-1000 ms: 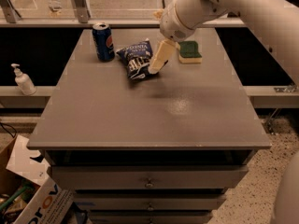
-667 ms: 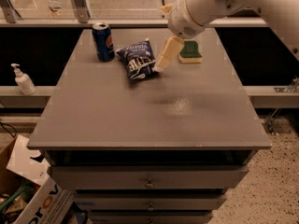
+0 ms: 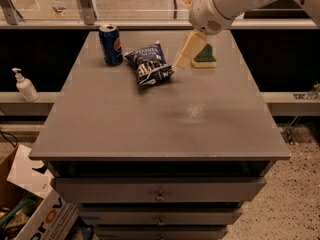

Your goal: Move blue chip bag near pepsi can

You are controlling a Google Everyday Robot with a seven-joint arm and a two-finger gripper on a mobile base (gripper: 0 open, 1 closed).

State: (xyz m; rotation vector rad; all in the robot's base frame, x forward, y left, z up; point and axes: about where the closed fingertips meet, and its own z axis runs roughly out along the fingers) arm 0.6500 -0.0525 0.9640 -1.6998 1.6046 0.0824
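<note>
The blue chip bag [image 3: 150, 64] lies crinkled on the grey table [image 3: 150, 124], at the far middle. The pepsi can [image 3: 111, 45] stands upright just to its left at the far left of the table, with a small gap between them. My gripper [image 3: 181, 61] hangs from the white arm entering at the top right. Its cream tip is just right of the bag and well above the table. It holds nothing, and the bag rests free on the table.
A green-and-yellow sponge [image 3: 205, 57] lies right of the gripper, near the table's far right. A white pump bottle [image 3: 24, 85] stands on a ledge to the left. A cardboard box [image 3: 30, 209] is on the floor at lower left. Drawers [image 3: 159, 196] sit below the tabletop.
The gripper has moved a little to the right and up, away from the bag's right edge. The bag and the can have not moved.
</note>
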